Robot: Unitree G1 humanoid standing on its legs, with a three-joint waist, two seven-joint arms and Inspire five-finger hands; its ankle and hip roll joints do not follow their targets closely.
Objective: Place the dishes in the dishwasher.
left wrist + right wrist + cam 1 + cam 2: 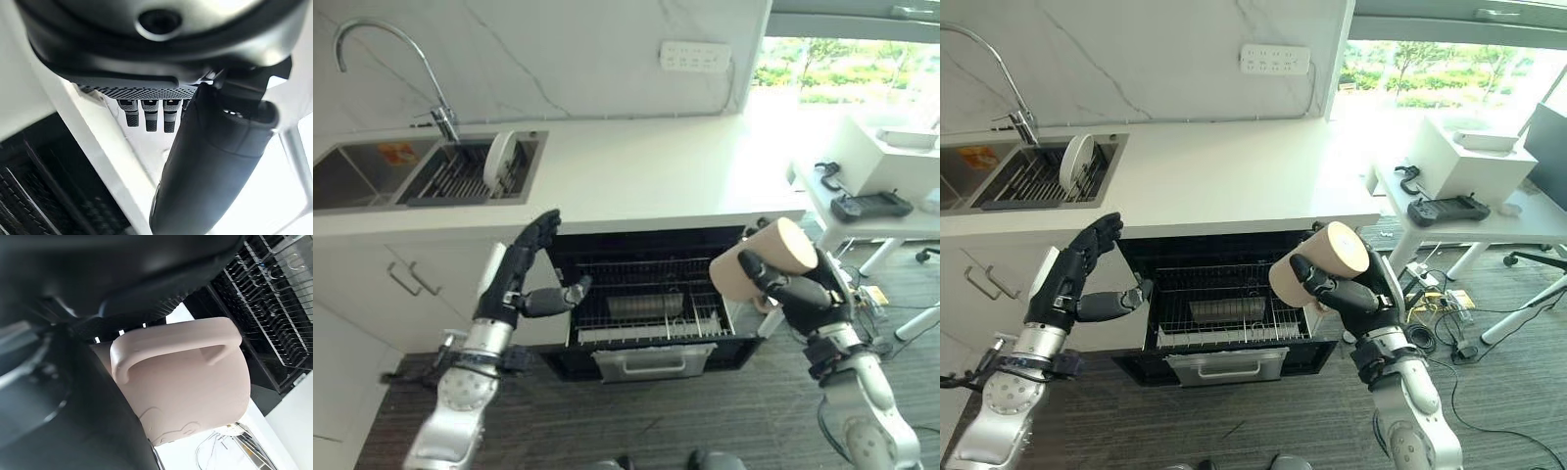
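Note:
My right hand (800,285) is shut on a beige mug (766,257) with a handle (171,340), held on its side in the air at the right end of the open dishwasher (651,294). The wire rack (646,311) is pulled out and holds a grey container (644,306). My left hand (522,277) hovers open, fingers straight, at the dishwasher's left side below the counter edge. A white plate (498,159) stands upright in the sink's drying rack (460,176).
A white counter (636,171) runs above the dishwasher, with a double sink (367,171) and tap (435,103) at the left. White cabinet doors (401,284) are at the left. A side table (881,211) with a dark controller (869,206) stands at the right.

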